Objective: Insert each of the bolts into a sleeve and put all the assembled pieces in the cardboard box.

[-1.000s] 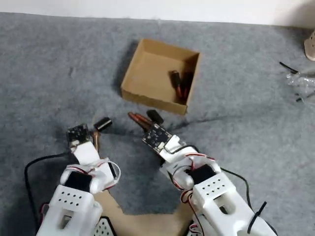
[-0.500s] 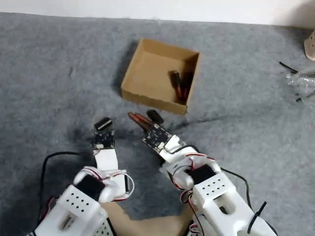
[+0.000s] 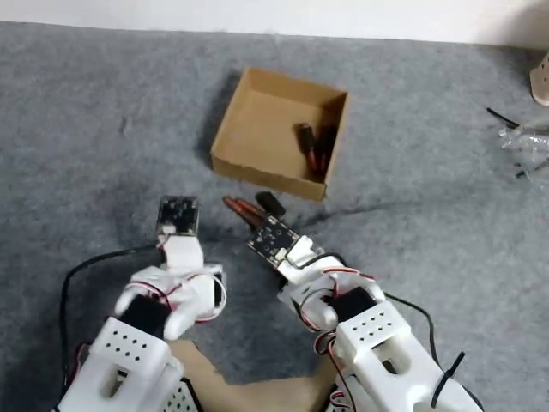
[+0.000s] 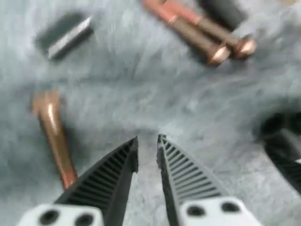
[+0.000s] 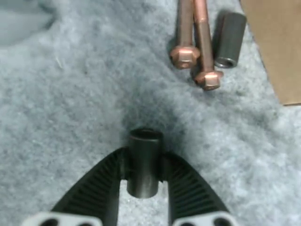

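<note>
My right claw pinches a sleeve standing up, and my left claw, spread just a little and empty, hangs just beside the lone bolt, which lies flat on the surface, pointing almost the way the claw points.

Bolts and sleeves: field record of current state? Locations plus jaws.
box: holds assembled pieces, count unclear
bolt pair: side by side on the carpet, outside the box
near sleeve: lying beside the bolt pair
single bolt: on the carpet, next to the left jaws
far sleeve: lying alone, beyond the single bolt
held sleeve: right jaws shut on it
left jaws: narrowly parted, empty
</note>
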Robot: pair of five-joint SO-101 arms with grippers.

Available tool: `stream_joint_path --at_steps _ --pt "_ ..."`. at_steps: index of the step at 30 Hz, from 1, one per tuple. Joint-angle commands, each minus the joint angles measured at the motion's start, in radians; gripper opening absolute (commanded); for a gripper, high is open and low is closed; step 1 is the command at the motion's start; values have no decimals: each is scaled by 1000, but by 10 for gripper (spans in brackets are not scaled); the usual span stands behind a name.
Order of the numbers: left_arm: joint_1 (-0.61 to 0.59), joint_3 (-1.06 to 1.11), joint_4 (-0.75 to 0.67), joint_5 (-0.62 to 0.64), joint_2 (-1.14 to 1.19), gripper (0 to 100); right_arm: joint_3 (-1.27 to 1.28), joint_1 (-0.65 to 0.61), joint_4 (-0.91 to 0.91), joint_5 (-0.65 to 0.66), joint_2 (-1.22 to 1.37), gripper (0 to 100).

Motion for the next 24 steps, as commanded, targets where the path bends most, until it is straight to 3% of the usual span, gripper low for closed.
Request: stream_joint_path --at_steps 1,10,19,24 --pt "-73 -136 48 -34 -13 91 -16 -18 -31 14 -22 5" --pt "-306 -282 336 -41 -13 91 -16 -18 -31 14 -22 5" --pt "-351 -188 331 -103 -12 93 -16 -18 -31 14 -22 5" --pt "-351 -113 256 -103 -4 211 -16 -18 -31 14 -22 5"
